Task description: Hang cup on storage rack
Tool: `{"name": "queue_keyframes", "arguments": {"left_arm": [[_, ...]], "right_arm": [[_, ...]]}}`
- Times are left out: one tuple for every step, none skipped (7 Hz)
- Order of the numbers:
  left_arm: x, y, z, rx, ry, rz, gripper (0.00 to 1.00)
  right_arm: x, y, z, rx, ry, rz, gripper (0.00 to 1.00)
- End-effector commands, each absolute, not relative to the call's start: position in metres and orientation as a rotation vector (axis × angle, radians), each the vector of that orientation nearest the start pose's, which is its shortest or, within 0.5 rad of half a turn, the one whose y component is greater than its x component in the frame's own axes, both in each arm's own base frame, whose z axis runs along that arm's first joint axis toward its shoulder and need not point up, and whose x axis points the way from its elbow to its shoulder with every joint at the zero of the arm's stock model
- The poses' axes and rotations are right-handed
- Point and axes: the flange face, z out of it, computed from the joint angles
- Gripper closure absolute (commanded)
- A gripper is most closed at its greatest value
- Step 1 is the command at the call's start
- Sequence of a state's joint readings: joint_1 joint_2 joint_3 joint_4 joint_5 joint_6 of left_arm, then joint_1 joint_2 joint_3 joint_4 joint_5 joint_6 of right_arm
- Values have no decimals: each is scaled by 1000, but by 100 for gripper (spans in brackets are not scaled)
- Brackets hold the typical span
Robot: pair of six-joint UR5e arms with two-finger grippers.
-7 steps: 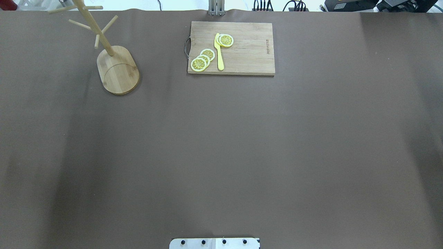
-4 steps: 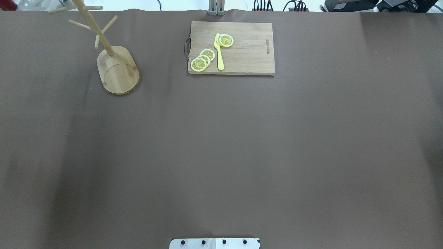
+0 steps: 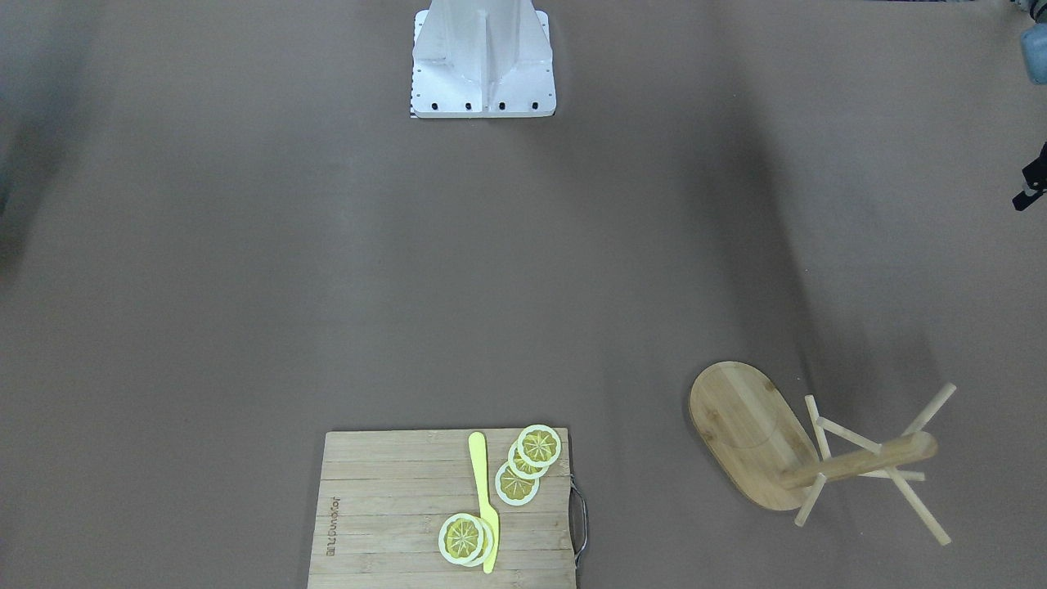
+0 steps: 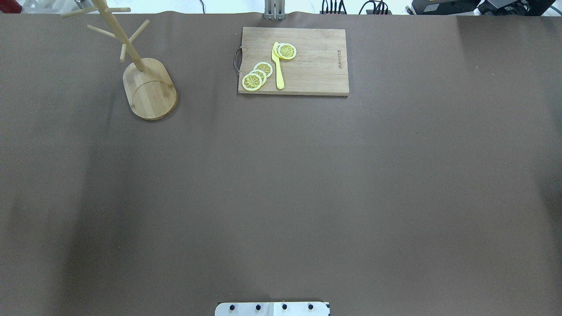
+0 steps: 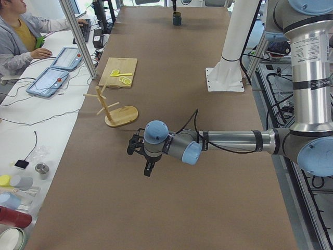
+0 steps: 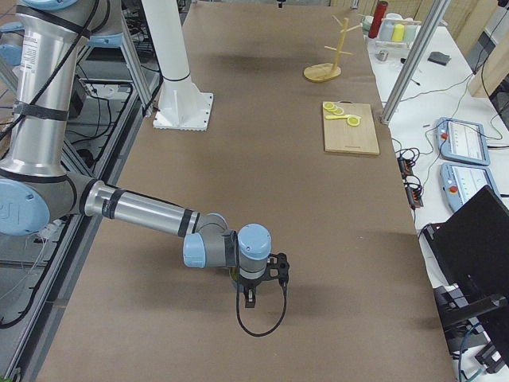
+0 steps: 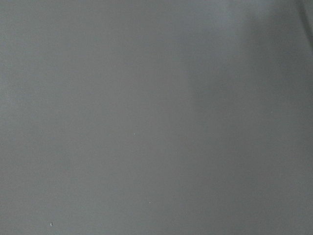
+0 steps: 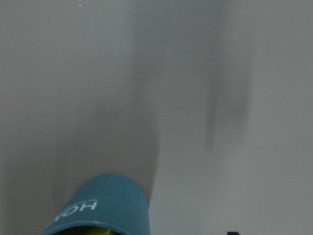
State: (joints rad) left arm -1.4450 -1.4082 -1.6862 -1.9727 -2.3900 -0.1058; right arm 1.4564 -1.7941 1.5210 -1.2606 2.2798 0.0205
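storage rack (image 4: 149,90): far left on the bench (image 4: 281,175)
cutting board (image 4: 316,70): far middle, right of rack
lemon slices (image 4: 252,81), knife (image 4: 279,77): on board

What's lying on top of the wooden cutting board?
On the cutting board: overlapping lemon slices and a yellow knife. Lower slices are partly covered.

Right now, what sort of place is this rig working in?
Probably a robotics lab bench with kitchen props: a white arm pedestal on the brown table, an operator at control tablets alongside, plus a cutting board and storage rack.
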Motion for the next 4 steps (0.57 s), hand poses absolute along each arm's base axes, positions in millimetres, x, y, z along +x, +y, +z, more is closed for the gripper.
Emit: {"name": "queue_keyframes", "arguments": {"left_arm": [[-5, -444, 629, 240, 844, 164, 2], [-6, -444, 629, 240, 844, 163, 2], [-5, -444, 628, 241, 844, 164, 2], [-5, -444, 628, 241, 844, 164, 2]], "right_arm": [[22, -391, 753, -17, -740, -100, 33], [20, -389, 753, -20, -757, -98, 33], [19, -389, 752, -21, -771, -98, 34], [19, -388, 753, -24, -772, -98, 39]]}}
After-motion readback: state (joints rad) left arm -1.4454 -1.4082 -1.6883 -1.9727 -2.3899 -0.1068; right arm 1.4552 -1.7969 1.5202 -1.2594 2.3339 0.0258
